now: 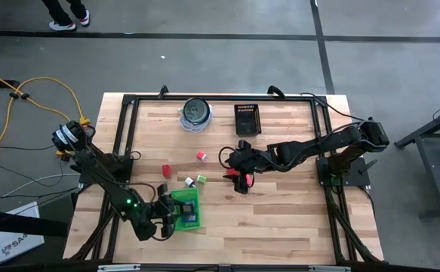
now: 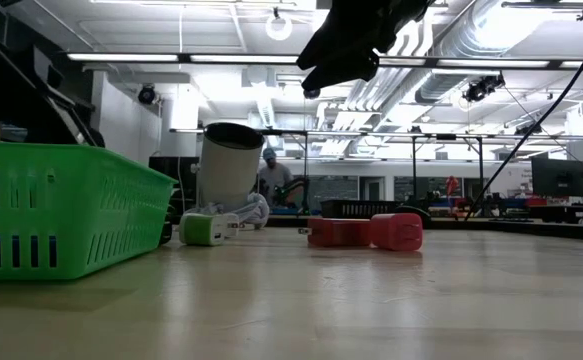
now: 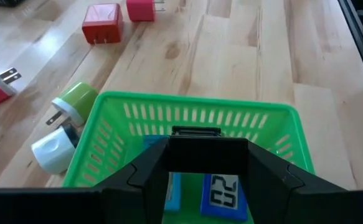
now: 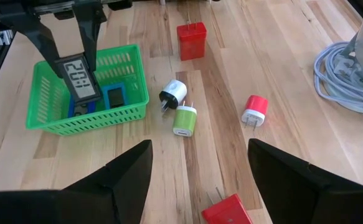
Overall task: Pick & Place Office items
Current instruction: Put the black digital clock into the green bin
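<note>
— Left gripper (image 4: 81, 37): over the green tray (image 4: 44, 102) at the table's near-left, fingers clamped on a small black digital clock (image 4: 81, 78), display facing out. Clock hangs just above the tray's inside, not touching its floor as far as I can judge from the right wrist view.

— And the other arm?

— Right gripper (image 1: 242, 175) sits out over mid-table, fingers spread wide, nothing between them. A red charger block (image 4: 228, 211) lies on the wood right below it.

— What's in the tray already?

— Two blue rectangular pieces (image 3: 221, 196) on the bottom, side by side; one shows printed digits.

— Loose items?

— A white plug adapter (image 4: 174, 93) and a green plug adapter (image 4: 184, 120), touching each other, just beside the tray's back wall. A red cube charger (image 4: 192, 40) farther back, apart from those. A pink-red adapter (image 4: 254, 111) toward the centre, prongs showing.

— Back of the table?

— Round clear-and-dark container (image 1: 196, 112) with a coiled cable around its base, and a black mesh tray (image 1: 247, 119) beside it. A person's feet (image 1: 67, 17) show on the floor beyond.
</note>
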